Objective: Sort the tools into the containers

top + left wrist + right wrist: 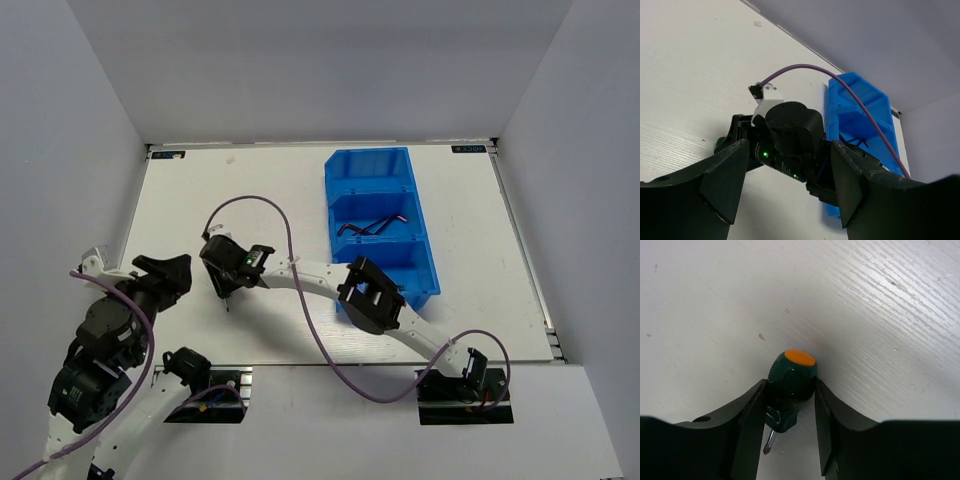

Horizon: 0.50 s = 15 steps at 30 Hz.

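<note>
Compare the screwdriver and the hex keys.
The screwdriver has a stubby green handle with an orange cap; the hex keys are thin, dark and bent. The screwdriver is clamped in the right end effector; the hex keys lie loose in the middle compartment of the bin. Both are small hand tools.

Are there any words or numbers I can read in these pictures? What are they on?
Nothing here can be read for sure.
The left sticker at the table's far corner: too small to read.
The right sticker at the other far corner: blurred, unreadable.
The bin and screwdriver: no writing shows.
</note>
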### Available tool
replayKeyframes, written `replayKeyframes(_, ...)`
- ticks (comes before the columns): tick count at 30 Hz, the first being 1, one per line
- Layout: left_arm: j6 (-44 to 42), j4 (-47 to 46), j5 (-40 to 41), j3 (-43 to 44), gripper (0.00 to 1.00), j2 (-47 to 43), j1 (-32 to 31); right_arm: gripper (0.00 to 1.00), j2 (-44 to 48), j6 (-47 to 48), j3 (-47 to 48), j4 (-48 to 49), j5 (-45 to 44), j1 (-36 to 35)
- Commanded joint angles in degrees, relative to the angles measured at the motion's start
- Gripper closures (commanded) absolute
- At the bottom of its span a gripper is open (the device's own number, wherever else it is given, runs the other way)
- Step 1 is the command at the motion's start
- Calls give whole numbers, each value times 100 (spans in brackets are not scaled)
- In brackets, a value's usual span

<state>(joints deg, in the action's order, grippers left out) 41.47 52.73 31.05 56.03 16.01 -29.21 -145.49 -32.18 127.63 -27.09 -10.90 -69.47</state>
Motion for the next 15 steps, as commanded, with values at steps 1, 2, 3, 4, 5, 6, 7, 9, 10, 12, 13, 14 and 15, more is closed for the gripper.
replayKeyframes(1,27,-8,-274,-118,25,68,-14,84,55,528,-290,-543,-405,-5)
replayKeyframes(2,27,-8,-327,-180,27,121,-14,92,152,616,-413,-534,-370,65)
replayKeyframes(3,27,-78,-432,-311,30,122,-14,100,370,713,-771,-430,31,135)
replayKeyframes(4,27,-140,-485,-382,37,209,-14,100,451,1096,-853,-255,270,162)
replayKeyframes(5,27,-192,-547,-452,43,210,-14,100,547,1274,-993,-201,629,345)
replayKeyframes(6,-33,-306,-678,-609,49,279,-14,100,827,1659,-1030,-43,2103,547)
replayKeyframes(7,-34,-368,-749,-689,54,280,-14,100,908,2089,-1013,-16,2605,766)
replayKeyframes(9,-34,-569,-836,-943,66,280,-14,100,1292,2451,-1082,89,4155,1005)
replayKeyframes(10,-86,-658,-933,-1023,69,210,-14,100,1391,2541,-1117,73,4435,1328)
replayKeyframes(12,-87,-790,-986,-1242,69,105,-14,100,1637,3398,-1127,-181,5113,1524)
replayKeyframes(13,-87,-912,-987,-1313,69,104,-14,100,1951,3647,-1170,-435,5419,1672)
replayKeyframes(14,-87,-966,-987,-1366,69,34,-14,100,2067,4110,-1223,-550,5762,1865)
replayKeyframes(15,-87,-966,-987,-1419,69,34,-14,100,2190,4602,-1345,-795,5974,2059)
